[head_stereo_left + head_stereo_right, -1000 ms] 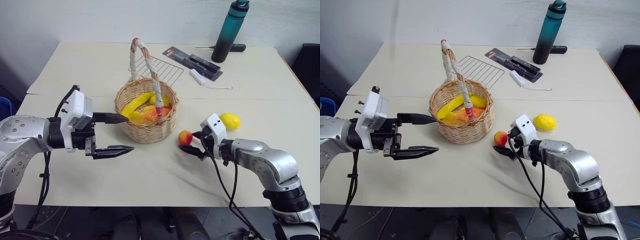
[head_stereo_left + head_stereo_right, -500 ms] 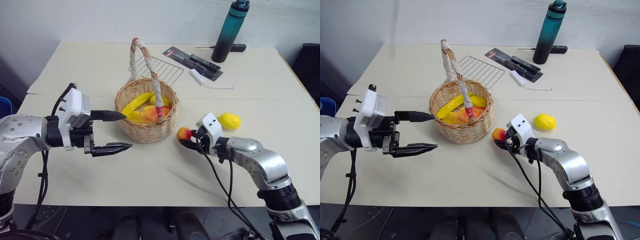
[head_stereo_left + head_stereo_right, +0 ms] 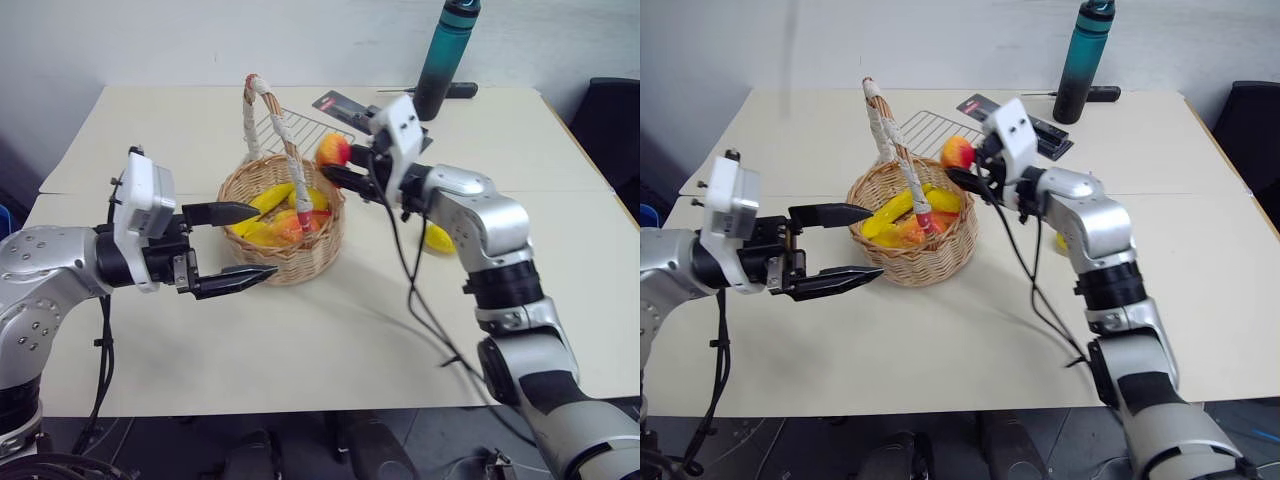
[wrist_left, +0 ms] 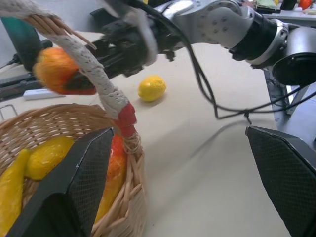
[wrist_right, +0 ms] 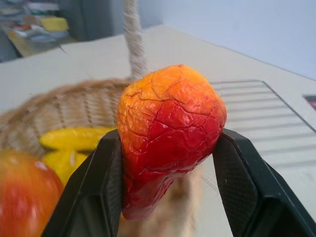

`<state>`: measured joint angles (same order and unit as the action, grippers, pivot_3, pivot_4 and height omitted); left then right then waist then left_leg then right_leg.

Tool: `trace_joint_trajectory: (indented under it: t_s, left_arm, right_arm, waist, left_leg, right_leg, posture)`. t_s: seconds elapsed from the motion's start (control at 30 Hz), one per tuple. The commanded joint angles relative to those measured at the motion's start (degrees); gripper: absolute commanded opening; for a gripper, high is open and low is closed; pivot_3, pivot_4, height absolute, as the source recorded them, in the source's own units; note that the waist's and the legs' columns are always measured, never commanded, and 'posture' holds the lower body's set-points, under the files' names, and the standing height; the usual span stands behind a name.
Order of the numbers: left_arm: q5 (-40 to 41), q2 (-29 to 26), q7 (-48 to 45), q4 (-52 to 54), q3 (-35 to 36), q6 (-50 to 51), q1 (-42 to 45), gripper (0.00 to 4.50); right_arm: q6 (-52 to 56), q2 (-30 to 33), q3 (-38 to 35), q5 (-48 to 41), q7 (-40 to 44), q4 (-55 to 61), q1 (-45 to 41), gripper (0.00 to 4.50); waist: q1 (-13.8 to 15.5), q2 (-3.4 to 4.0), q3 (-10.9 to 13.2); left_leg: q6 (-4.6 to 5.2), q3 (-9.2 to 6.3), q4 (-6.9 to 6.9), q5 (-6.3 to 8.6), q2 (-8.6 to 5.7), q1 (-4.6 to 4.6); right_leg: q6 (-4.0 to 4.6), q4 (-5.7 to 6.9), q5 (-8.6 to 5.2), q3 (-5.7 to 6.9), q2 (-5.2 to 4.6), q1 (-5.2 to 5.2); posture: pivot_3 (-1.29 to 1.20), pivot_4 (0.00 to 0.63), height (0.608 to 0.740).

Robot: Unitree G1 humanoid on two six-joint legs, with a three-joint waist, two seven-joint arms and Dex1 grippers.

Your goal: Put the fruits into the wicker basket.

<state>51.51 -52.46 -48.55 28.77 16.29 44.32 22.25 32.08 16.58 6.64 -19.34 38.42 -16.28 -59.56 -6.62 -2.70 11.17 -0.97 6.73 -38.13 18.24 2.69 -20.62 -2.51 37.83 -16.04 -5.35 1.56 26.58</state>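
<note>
My right gripper [image 3: 338, 161] is shut on a red-and-yellow mango-like fruit [image 5: 170, 133], held in the air just above the far right rim of the wicker basket [image 3: 287, 268]. Inside the basket lie a yellow banana [image 3: 272, 200] and orange and yellow pieces [image 3: 290, 228]. The basket's tall white-wrapped handle [image 3: 262, 110] stands just left of the held fruit. A yellow lemon [image 4: 151, 88] rests on the table right of the basket, partly behind my right arm. My left gripper [image 3: 262, 241] is open at the basket's near left side, one finger over the rim, nothing between its fingers.
A flat wire rack [image 3: 312, 130] lies behind the basket, with a black package [image 3: 340, 103] and a teal bottle [image 3: 438, 60] farther back. A dark chair [image 3: 610, 125] stands off the table's right edge. The table's seam [image 3: 560, 192] runs across behind the lemon.
My right gripper closed on the mango-like fruit on the table, then lifted it up and left to above the basket's rim. The left gripper has stayed about where it was.
</note>
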Motion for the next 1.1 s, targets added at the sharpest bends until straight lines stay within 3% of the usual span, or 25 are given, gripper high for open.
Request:
trace_joint_trajectory:
  t_s: [0.03, 0.17, 0.4, 0.53, 0.7, 0.83, 1.1]
  left_arm:
    - [-0.1, -0.1, 0.9, 1.7, 1.1, -1.1, 0.6, 4.50]
    - [0.3, -0.3, 1.5, 1.9, 2.2, -1.1, -0.1, 4.50]
    - [-0.4, -0.3, 0.7, 1.3, 1.6, -2.1, -0.6, 4.50]
    - [0.2, 0.0, -0.2, 0.7, 0.4, -2.3, 1.0, 4.50]
    - [0.2, 0.1, -1.6, 0.1, -1.1, -2.4, 2.7, 4.50]
    - [0.3, 0.5, -2.1, 0.2, -2.0, -2.3, 3.8, 4.50]
    - [0.1, 0.7, -2.1, 0.1, -3.1, -2.1, 5.8, 4.50]
  right_arm:
    - [-2.8, -0.7, 1.0, 2.1, 2.1, -3.3, -1.8, 3.08]
    - [-2.7, 0.2, -0.2, 2.2, 3.2, -2.3, -2.0, 4.42]
    - [4.9, 10.5, -7.6, -2.2, 4.8, 12.4, 3.6, 4.47]
    - [11.5, 23.8, -14.4, -4.0, 7.6, 22.2, 15.7, 4.47]
    - [11.1, 33.1, -21.3, -3.8, 9.6, 26.1, 31.3, 4.47]
    - [5.3, 33.7, -20.5, -0.7, 8.1, 23.4, 35.6, 4.47]
    - [1.0, 26.5, -14.0, 3.1, 4.7, 9.3, 30.3, 4.47]
  waist:
    - [0.1, 0.00, 0.0]
    - [0.2, 0.00, 0.0]
    - [0.9, 0.00, 0.0]
    - [2.0, 0.00, 0.0]
    - [1.7, 0.00, 0.0]
    - [0.4, 0.00, 0.0]
    - [0.1, -0.04, 0.0]
  left_leg:
    - [0.00, -0.01, 0.05, 0.00, 0.01, -0.01]
    - [0.03, -0.06, 0.00, 0.02, -0.01, -0.34]
    - [0.00, -0.20, -0.05, 0.01, -0.01, -0.62]
    - [0.01, -0.21, -0.04, 0.01, -0.03, -0.62]
    - [0.09, -0.18, -0.06, 0.02, -0.10, -0.49]
    - [0.07, -0.04, -0.03, -0.02, -0.08, -0.32]
    - [0.30, -0.05, 0.08, -0.23, -0.18, 0.33]
  right_leg:
    - [0.02, -0.04, -0.01, 0.03, -0.01, 0.00]
    - [0.02, -0.17, -0.01, 0.11, -0.09, 0.16]
    - [0.01, -0.10, -0.01, 0.23, -0.11, 0.43]
    - [0.01, -0.16, -0.01, 0.22, -0.11, 0.41]
    - [-0.05, -0.32, 0.01, 0.13, -0.10, 0.17]
    - [-0.07, -0.24, 0.01, -0.02, 0.00, 0.00]
    - [-0.02, -0.18, 0.16, -0.20, 0.05, -0.48]
  posture:
    - [0.00, 0.150, 0.740]
    - [0.00, 0.150, 0.740]
    - [0.00, 0.150, 0.740]
    - [0.00, 0.150, 0.740]
    - [0.00, 0.150, 0.740]
    - [0.00, 0.150, 0.740]
    - [0.00, 0.150, 0.740]
